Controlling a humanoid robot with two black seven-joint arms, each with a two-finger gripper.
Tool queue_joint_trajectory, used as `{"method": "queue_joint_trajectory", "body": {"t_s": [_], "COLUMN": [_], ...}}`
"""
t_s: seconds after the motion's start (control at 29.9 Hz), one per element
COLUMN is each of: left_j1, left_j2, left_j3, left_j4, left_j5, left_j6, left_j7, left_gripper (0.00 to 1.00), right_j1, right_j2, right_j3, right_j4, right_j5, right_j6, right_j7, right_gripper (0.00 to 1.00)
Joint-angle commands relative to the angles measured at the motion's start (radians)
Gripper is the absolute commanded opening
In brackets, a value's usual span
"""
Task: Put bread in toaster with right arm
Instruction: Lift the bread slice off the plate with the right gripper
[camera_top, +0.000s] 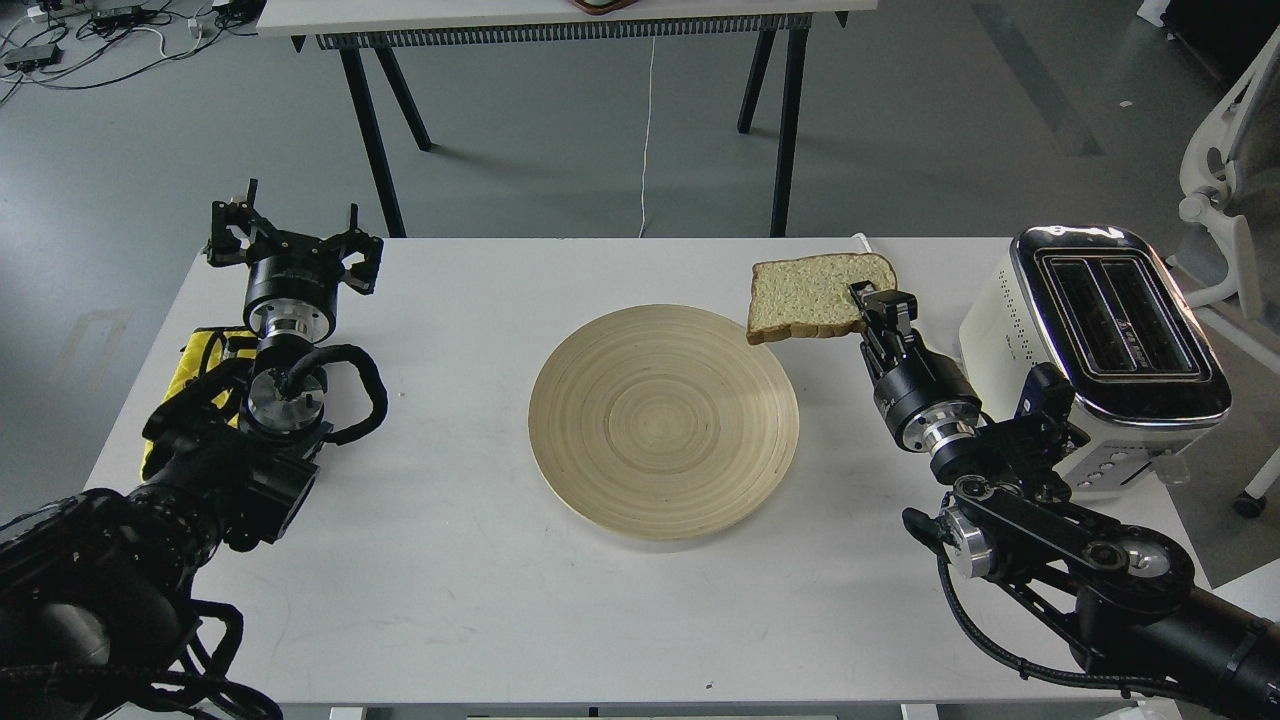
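Head view
Bread (815, 295): one tan slice with a darker crust, held off the worktop (450, 560); face turned up toward the camera, rounded top toward the right, long axis left to right.
Bread position: beyond the right rim of the wooden plate (663, 420), left of the toaster (1100, 345), apart from both.
Right gripper (872, 300): fingers closed on the slice's right edge.
Toaster: cream body, chrome top, two slots open upward, long axis running away from the camera; buttons on the near end.
Left gripper (293, 240): fingers spread apart, holding nothing, at the worktop's far left corner beside a yellow cloth (195, 360).
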Motion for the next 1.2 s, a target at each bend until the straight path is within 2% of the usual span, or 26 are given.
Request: {"method": "queue_joint_trajectory", "body": {"t_s": [0.0, 0.1, 0.37, 0.64, 0.77, 1.04, 1.17], "left_j1": [-0.001, -0.001, -0.001, 0.0, 0.0, 0.0, -0.001], "left_j2": [0.0, -0.001, 0.0, 0.0, 0.0, 0.0, 0.0], "left_j3": [0.0, 0.0, 0.0, 0.0, 0.0, 0.0, 0.0], "left_j4": [0.0, 0.0, 0.0, 0.0, 0.0, 0.0, 0.0], "left_j5": [0.0, 0.0, 0.0, 0.0, 0.0, 0.0, 0.0], "left_j6": [0.0, 0.0, 0.0, 0.0, 0.0, 0.0, 0.0], "left_j7": [0.0, 0.0, 0.0, 0.0, 0.0, 0.0, 0.0], "left_gripper": [1.0, 1.0, 1.0, 1.0, 1.0, 1.0, 1.0], "right_j1": [0.001, 0.001, -0.034, -0.102, -0.095, -0.091, -0.079], "right_j2": [-0.098, -0.181, -0.575, -0.853, -0.899, -0.889, -0.883], "right_j3": [0.106, 0.159, 0.18, 0.041, -0.033, -0.085, -0.085], "right_j4": [0.092, 0.15, 0.233, 0.229, 0.224, 0.171, 0.128], "right_j5": [0.005, 0.012, 0.012, -0.008, -0.076, -0.167, -0.21], "right_j6": [0.0, 0.0, 0.0, 0.012, 0.013, 0.023, 0.076], "right_j7": [0.0, -0.002, 0.001, 0.075, 0.084, 0.081, 0.076], "right_gripper": [0.0, 0.0, 0.0, 0.0, 0.0, 0.0, 0.0]}}
